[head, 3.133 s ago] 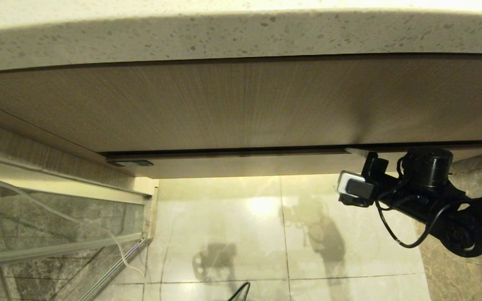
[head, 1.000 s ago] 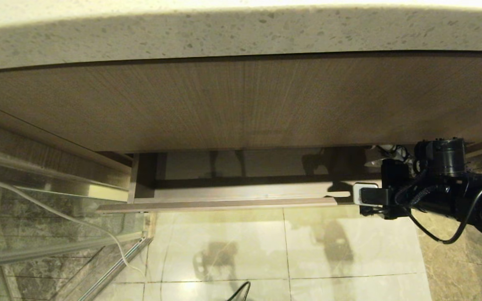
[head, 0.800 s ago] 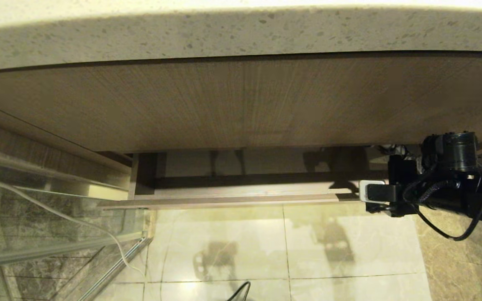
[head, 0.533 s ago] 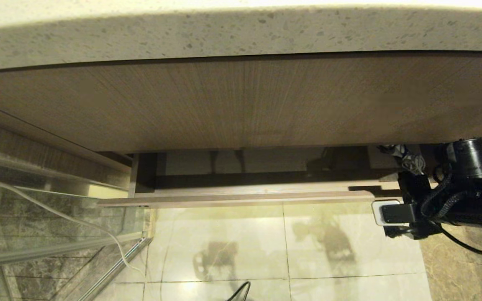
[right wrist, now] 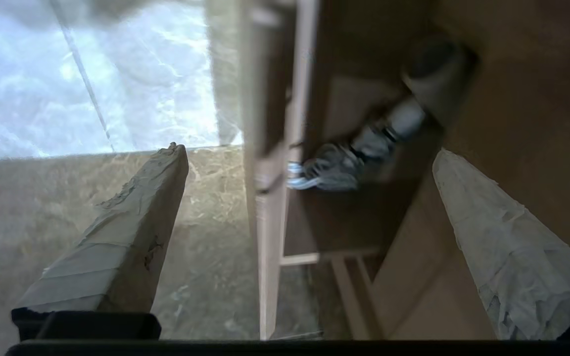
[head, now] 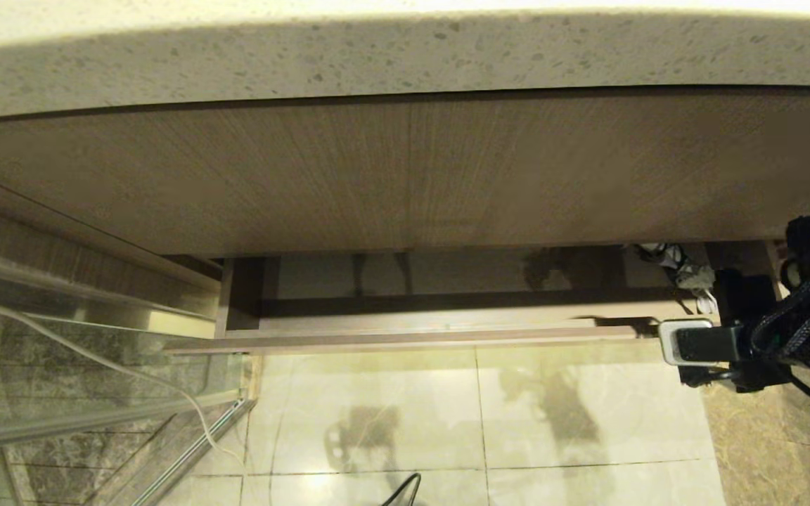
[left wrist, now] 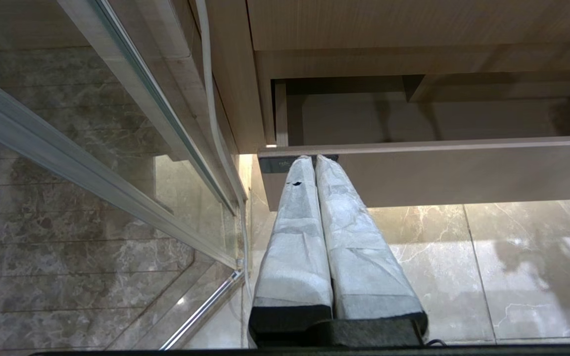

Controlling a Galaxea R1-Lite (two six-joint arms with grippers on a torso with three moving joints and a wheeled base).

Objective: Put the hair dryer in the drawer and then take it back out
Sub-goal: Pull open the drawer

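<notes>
The drawer [head: 405, 341] stands pulled out beneath the taller wood-grain panel [head: 405, 176]. Its low front edge also runs through the right wrist view [right wrist: 265, 207]. At the drawer's right end lies the hair dryer [head: 683, 270], white, with its bundled pale cord toward the front. In the right wrist view the hair dryer [right wrist: 394, 123] rests on the drawer floor just beyond my right gripper [right wrist: 308, 152]. That gripper is open and empty, one finger outside the drawer front and one over the inside. My right arm [head: 763, 337] hangs at the drawer's right end. My left gripper [left wrist: 314, 158] is shut and parked near the drawer's left corner.
A speckled stone counter [head: 405, 56] overhangs the cabinet. A glass partition with a metal frame [head: 60, 414] and a thin white cord [head: 131, 372] stand at the left. Glossy floor tiles [head: 482, 422] lie below the drawer, and darker stone [head: 763, 457] at the right.
The drawer, shut three seconds ago, now stands pulled out. Over the last second my right arm has slid right along the drawer front to its right end. The drawer has stayed put.
</notes>
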